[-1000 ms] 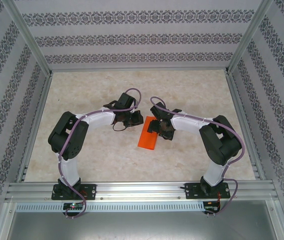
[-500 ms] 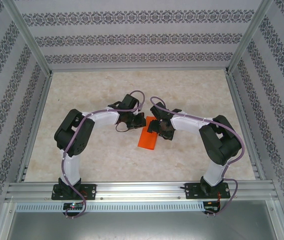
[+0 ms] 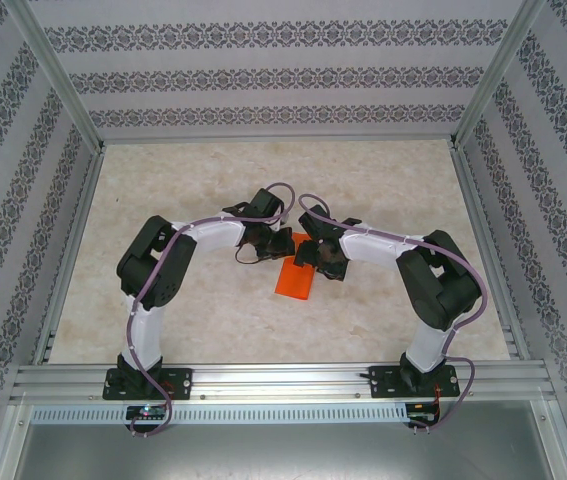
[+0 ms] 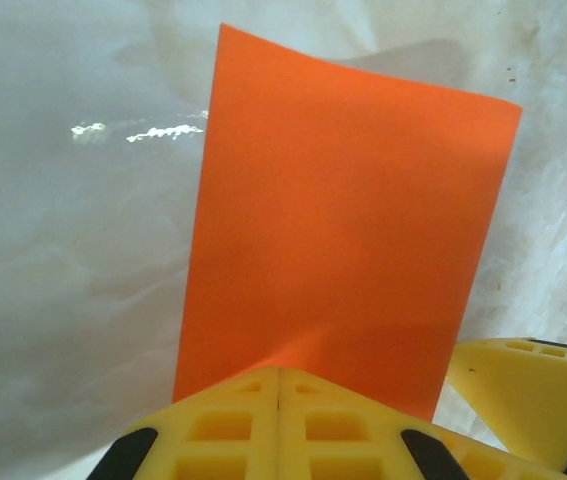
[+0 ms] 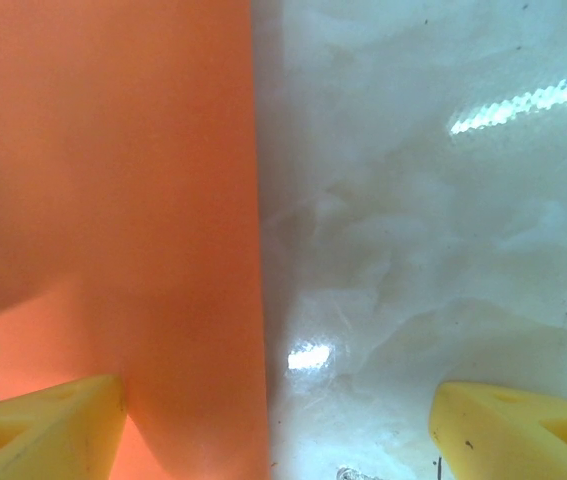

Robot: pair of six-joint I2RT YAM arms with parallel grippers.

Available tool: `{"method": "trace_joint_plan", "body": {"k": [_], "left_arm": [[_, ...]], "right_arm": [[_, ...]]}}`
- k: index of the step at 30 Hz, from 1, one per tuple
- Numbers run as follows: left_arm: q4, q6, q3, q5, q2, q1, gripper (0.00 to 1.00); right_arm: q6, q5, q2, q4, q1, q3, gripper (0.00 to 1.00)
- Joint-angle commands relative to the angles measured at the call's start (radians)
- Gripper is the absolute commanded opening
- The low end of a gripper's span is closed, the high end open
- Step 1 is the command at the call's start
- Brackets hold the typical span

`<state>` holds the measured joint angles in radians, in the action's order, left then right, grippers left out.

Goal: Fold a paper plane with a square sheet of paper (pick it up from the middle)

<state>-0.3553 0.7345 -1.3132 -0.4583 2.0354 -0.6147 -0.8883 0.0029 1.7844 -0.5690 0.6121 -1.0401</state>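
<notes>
Left gripper (image 4: 278, 375) closed tight, tips at the near edge of the folded orange paper sheet (image 4: 343, 220). Right gripper (image 5: 278, 400) spread wide, straddling the sheet's edge mid-tabletop (image 5: 413, 200). Both arms bend inward.

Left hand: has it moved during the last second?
Yes. The left hand shifted rightward, away from the table's left rail, toward the folded orange paper.

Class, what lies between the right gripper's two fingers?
The right wrist view shows an edge of the orange paper and bare table between the fingers.
</notes>
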Motion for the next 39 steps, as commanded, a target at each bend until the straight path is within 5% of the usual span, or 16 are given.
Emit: {"method": "trace_joint_plan", "body": {"k": [1, 20, 30, 33, 39], "left_arm": [[-0.034, -0.017, -0.021, 0.009, 0.032, -0.019, 0.00], [-0.046, -0.047, -0.011, 0.027, 0.057, -0.021, 0.00], [-0.073, -0.075, -0.024, 0.043, 0.060, -0.021, 0.00], [-0.076, -0.077, -0.027, 0.043, 0.062, -0.020, 0.00], [-0.085, -0.085, -0.032, 0.042, 0.062, -0.021, 0.00]], "right_arm": [[0.002, 0.002, 0.098, 0.058, 0.001, 0.043, 0.83], [-0.011, 0.003, 0.069, 0.071, 0.004, 0.050, 0.84], [0.010, -0.035, -0.193, 0.201, -0.023, 0.149, 0.83], [0.000, -0.063, -0.246, 0.248, -0.033, 0.180, 0.74], [-0.024, -0.181, -0.296, 0.443, -0.044, 0.236, 0.32]]}}
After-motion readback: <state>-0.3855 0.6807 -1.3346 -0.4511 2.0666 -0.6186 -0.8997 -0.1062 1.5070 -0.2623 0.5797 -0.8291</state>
